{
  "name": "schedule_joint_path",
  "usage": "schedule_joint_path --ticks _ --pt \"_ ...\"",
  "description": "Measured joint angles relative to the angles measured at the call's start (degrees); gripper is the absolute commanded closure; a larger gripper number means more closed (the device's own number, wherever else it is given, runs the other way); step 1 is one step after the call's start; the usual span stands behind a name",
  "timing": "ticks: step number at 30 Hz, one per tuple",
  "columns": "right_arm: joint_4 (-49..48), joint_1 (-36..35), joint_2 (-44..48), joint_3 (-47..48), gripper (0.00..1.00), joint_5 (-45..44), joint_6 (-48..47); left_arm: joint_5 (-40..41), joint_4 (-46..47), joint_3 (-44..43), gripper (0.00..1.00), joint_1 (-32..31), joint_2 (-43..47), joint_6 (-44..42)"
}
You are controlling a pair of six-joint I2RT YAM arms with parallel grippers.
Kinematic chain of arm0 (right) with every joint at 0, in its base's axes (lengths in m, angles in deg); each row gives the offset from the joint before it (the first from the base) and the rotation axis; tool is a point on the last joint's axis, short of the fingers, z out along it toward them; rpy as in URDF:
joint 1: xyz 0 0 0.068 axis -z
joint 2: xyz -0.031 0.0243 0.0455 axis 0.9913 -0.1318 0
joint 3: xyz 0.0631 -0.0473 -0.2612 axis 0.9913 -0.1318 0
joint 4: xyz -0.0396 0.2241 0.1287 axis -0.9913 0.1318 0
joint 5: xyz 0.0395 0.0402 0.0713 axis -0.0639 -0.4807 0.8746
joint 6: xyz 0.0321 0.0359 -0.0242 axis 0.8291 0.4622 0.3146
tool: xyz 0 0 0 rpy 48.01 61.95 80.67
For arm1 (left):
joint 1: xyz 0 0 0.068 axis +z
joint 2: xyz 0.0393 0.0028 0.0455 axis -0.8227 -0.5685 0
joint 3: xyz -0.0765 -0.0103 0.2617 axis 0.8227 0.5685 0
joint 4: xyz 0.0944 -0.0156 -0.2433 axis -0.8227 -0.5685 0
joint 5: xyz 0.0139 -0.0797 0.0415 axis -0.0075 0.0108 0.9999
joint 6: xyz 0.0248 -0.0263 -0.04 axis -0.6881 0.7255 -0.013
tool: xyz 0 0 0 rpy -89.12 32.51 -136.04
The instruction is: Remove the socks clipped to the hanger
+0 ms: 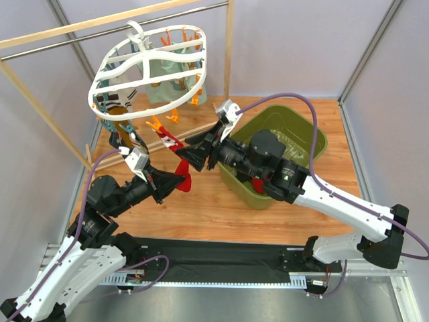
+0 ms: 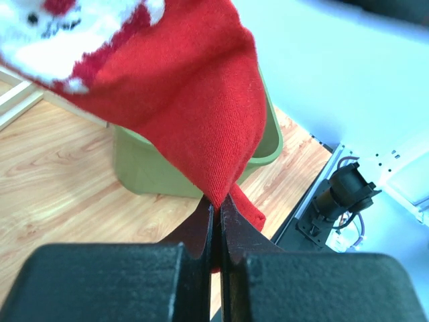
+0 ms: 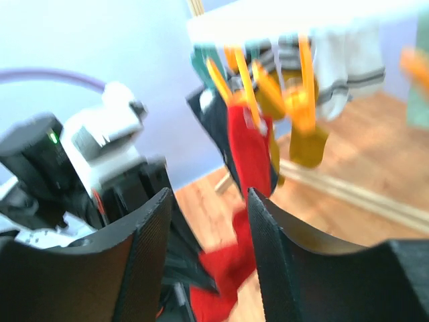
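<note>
The white oval hanger (image 1: 149,67) hangs from the rail at the back left, with several socks clipped under it. A red sock (image 1: 171,142) dangles from an orange clip (image 1: 156,124) at its near edge. My left gripper (image 1: 181,180) is shut on the sock's lower end, and red fabric (image 2: 181,100) is pinched between the fingertips of the left gripper (image 2: 219,208). My right gripper (image 1: 184,158) stands open at the sock. In the right wrist view the gripper (image 3: 209,201) has loose red fabric in its gap, and the rest of the red sock (image 3: 249,154) hangs beyond it.
An olive green bin (image 1: 318,139) stands at the right, partly under the right arm. Mustard (image 3: 305,144), white striped (image 3: 348,64) and dark socks hang on orange and teal clips. A wooden and metal rail frame (image 1: 40,37) borders the back and left.
</note>
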State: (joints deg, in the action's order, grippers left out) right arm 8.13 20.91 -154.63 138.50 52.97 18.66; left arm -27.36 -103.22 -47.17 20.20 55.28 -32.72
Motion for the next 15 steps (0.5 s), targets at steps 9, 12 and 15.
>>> schedule_joint_path --ticks 9,12,15 --pt "8.8 0.1 -10.7 20.2 0.32 1.8 -8.1 0.0 0.1 0.4 1.00 0.0 -0.1 0.4" --pt "10.6 0.1 -14.1 23.9 0.29 2.6 -9.2 -0.1 0.1 0.4 1.00 0.0 -0.1 0.6" --pt "11.7 0.1 -16.9 26.2 0.26 3.1 -9.8 -0.1 0.1 0.4 1.00 0.0 -0.1 0.6"
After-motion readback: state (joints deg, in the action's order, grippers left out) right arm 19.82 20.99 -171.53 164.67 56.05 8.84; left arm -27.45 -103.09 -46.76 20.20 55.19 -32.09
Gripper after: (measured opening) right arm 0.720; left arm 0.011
